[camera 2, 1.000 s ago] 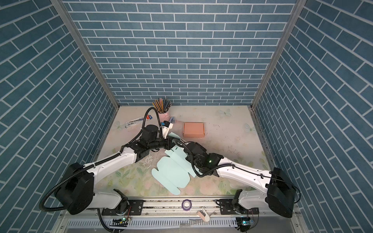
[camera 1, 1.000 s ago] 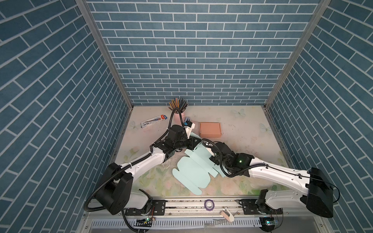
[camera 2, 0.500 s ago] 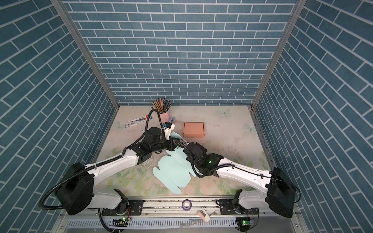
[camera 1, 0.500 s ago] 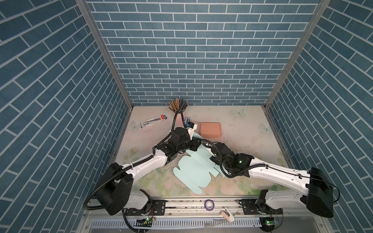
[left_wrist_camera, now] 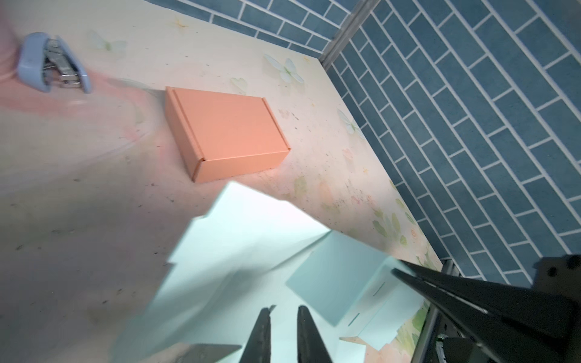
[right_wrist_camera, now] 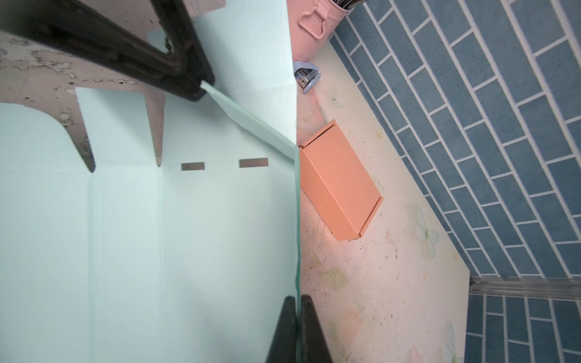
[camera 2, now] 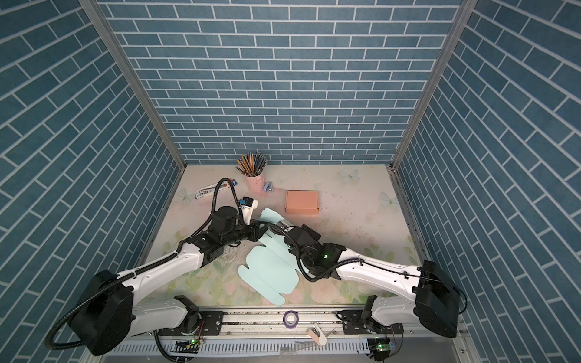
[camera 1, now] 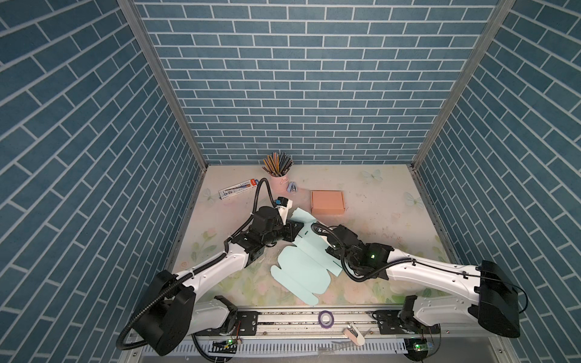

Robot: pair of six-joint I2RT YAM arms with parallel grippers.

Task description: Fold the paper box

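While your right gripper (right_wrist_camera: pixel 297 300) stays put, its jaws clamped on the thin raised edge (right_wrist_camera: pixel 296 220) of the paper box (camera 1: pixel 301 270), your left arm, already over the far end of the sheet a second ago, has eased back a little to the left and front. Your left gripper (right_wrist_camera: pixel 198 88) now has its tips at the corner of a narrow flap (right_wrist_camera: pixel 245 119) that runs up to that raised edge. Its jaws are narrow, with a slim gap between them in the left wrist view, which is smeared by motion. Whether they pinch the flap or only touch it, you cannot tell. The paper box lies where it lay a second ago, at the middle front of the table (camera 1: pixel 377 201), its far end just beside the orange box (camera 1: pixel 327 202). Most of it is flat, slots and creases showing, and only the far end is lifted between the two grippers. For the task this reads as an early fold: one wall is being stood up and the flap brought round to meet it. If the left jaws are letting go, check that the crease holds, since the right grip alone would keep the wall up.
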